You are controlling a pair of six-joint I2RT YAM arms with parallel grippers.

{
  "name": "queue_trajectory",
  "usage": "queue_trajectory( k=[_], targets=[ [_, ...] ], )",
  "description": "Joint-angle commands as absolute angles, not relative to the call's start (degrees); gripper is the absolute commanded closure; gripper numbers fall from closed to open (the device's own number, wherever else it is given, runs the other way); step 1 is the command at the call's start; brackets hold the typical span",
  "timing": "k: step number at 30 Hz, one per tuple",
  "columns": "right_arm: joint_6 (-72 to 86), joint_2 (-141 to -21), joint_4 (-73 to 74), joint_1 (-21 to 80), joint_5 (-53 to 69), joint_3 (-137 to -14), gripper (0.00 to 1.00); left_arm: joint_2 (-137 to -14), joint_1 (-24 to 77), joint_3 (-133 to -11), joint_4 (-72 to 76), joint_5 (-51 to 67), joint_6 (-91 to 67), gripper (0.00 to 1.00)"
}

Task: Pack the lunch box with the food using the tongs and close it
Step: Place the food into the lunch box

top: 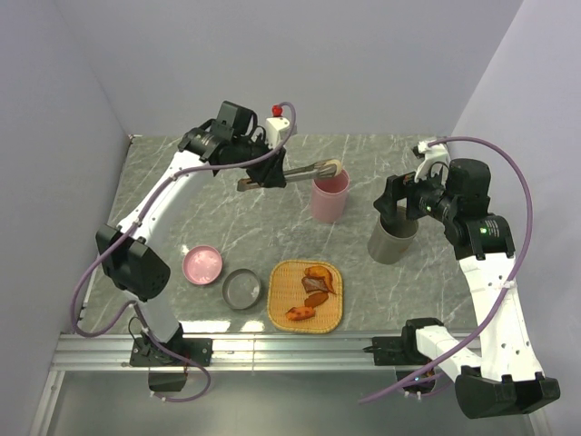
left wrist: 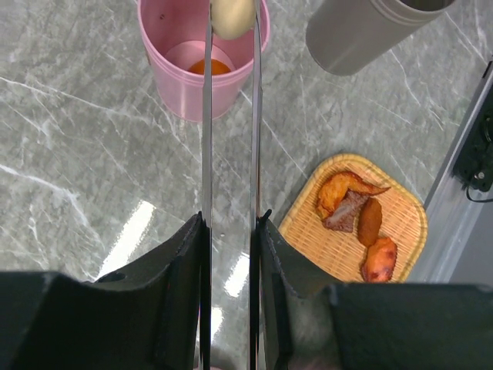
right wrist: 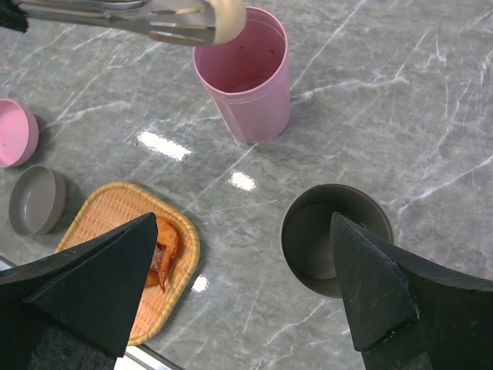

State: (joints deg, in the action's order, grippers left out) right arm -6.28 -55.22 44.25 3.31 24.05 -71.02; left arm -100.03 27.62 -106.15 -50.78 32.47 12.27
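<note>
My left gripper (top: pixel 259 177) (left wrist: pixel 231 220) is shut on the silver tongs (top: pixel 300 171) (left wrist: pixel 206 116). Their tips pinch a pale beige ball (top: pixel 333 167) (left wrist: pixel 233 15) (right wrist: pixel 227 19) just over the rim of the tall pink cup (top: pixel 329 195) (left wrist: pixel 202 69) (right wrist: pixel 245 77). An orange ball (left wrist: pixel 209 68) lies inside that cup. The tall grey cup (top: pixel 393 238) (left wrist: pixel 370 31) (right wrist: pixel 337 239) stands empty to the right. My right gripper (top: pixel 399 204) (right wrist: pixel 243 220) hovers open over it, holding nothing. Brown-orange food pieces (top: pixel 313 291) (left wrist: pixel 362 220) lie on the tray.
The woven tray (top: pixel 286 286) (left wrist: pixel 327 250) (right wrist: pixel 108 212) sits near the front edge. Left of it stand a shallow grey dish (top: pixel 242 290) (right wrist: pixel 35 200) and a shallow pink dish (top: pixel 202 264) (right wrist: pixel 15 131). Walls close in the table at left, back and right.
</note>
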Motion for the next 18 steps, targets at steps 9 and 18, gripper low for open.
queue_trajectory(
  k=[9, 18],
  targets=[
    [-7.9, -55.0, 44.0, 1.8, 27.0, -72.4, 0.00, -103.4, 27.6, -109.9, -49.4, 32.4, 12.5, 0.64],
    [-8.1, -54.9, 44.1, 1.5, 27.0, -72.3, 0.00, -105.1, 27.6, -114.2, -50.9, 33.2, 13.1, 0.49]
  ],
)
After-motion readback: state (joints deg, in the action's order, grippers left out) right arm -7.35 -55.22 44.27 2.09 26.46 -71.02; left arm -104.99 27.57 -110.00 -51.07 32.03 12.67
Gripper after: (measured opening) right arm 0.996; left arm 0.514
